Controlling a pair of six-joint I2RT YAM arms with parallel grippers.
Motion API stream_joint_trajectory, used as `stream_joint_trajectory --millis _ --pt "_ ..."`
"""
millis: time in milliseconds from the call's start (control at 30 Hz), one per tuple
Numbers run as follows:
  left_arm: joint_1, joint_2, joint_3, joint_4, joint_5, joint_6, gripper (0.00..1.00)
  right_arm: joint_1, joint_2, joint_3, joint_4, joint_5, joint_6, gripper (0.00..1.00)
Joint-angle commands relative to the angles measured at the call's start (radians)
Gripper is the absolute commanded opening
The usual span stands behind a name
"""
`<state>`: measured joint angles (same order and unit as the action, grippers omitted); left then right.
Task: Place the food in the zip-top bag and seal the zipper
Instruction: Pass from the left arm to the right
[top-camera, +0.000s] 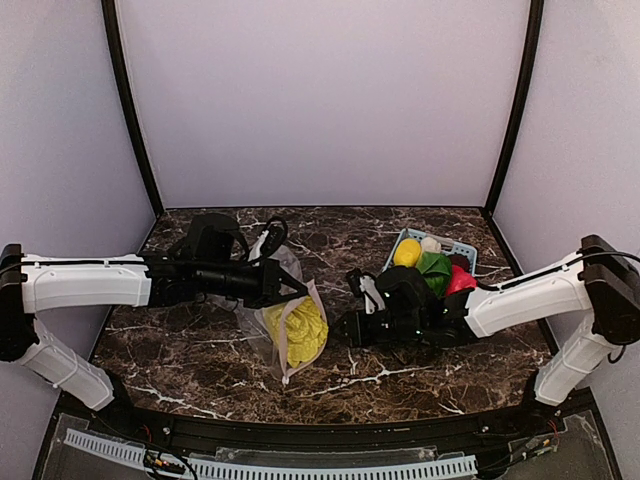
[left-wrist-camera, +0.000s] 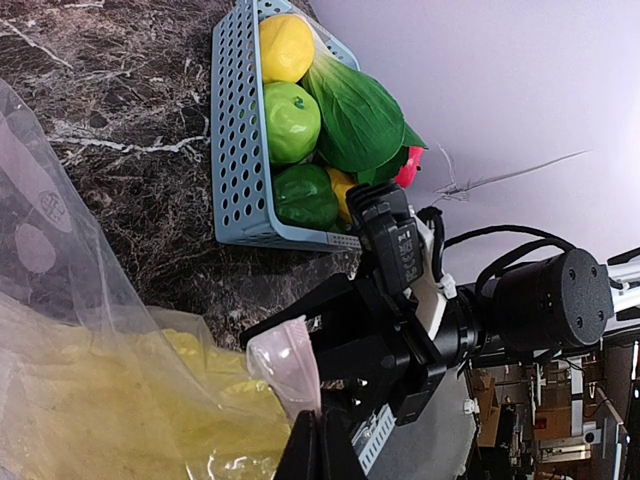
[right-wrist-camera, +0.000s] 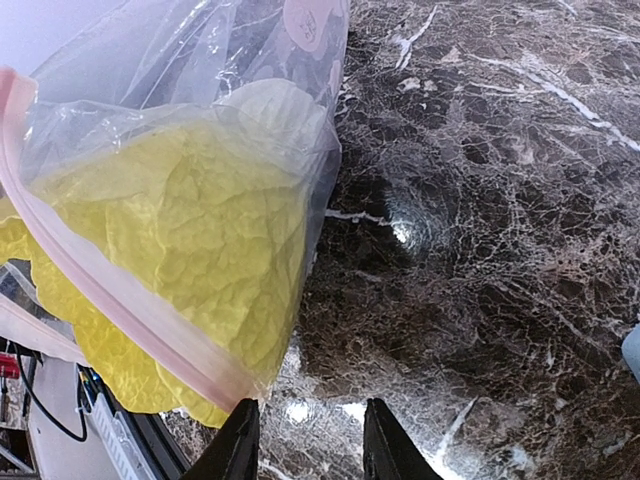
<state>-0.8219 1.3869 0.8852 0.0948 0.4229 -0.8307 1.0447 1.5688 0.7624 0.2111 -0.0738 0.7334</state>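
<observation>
Left pincer (top-camera: 297, 292) clamps the bag (right-wrist-camera: 300, 60) by its zipper (right-wrist-camera: 190, 360), cabbage (right-wrist-camera: 200, 220) inside — right pincer (right-wrist-camera: 311, 412), gaping empty, should nip that strip squarely.

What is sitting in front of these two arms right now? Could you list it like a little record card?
Bag: clear plastic zip-top bag on the dark marble table, mouth unsealed
Inside bag: pale yellow crinkled toy cabbage
Left jaws: shut on the bag's pink zipper strip
Right jaws: open, empty, beside the bag's mouth
Basket: light-blue slotted plastic basket holding a yellow lemon, green apple, other toy produce
</observation>
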Motion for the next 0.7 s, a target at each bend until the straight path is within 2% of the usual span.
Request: stream_joint_trajectory --millis 0,267,667 --pt "0.006 -0.035 0.015 -0.018 0.007 0.014 0.01 -0.006 -0.039 0.005 0.028 -0.002 -0.016 0.35" --pt "0.006 -0.032 0.019 -0.014 0.009 0.016 0.01 0.006 -0.066 0.007 0.001 0.009 -0.030 0.36" --pt "0.006 -0.037 0.019 -0.019 0.014 0.018 0.01 0.018 0.002 0.068 -0.023 0.042 -0.047 0.35"
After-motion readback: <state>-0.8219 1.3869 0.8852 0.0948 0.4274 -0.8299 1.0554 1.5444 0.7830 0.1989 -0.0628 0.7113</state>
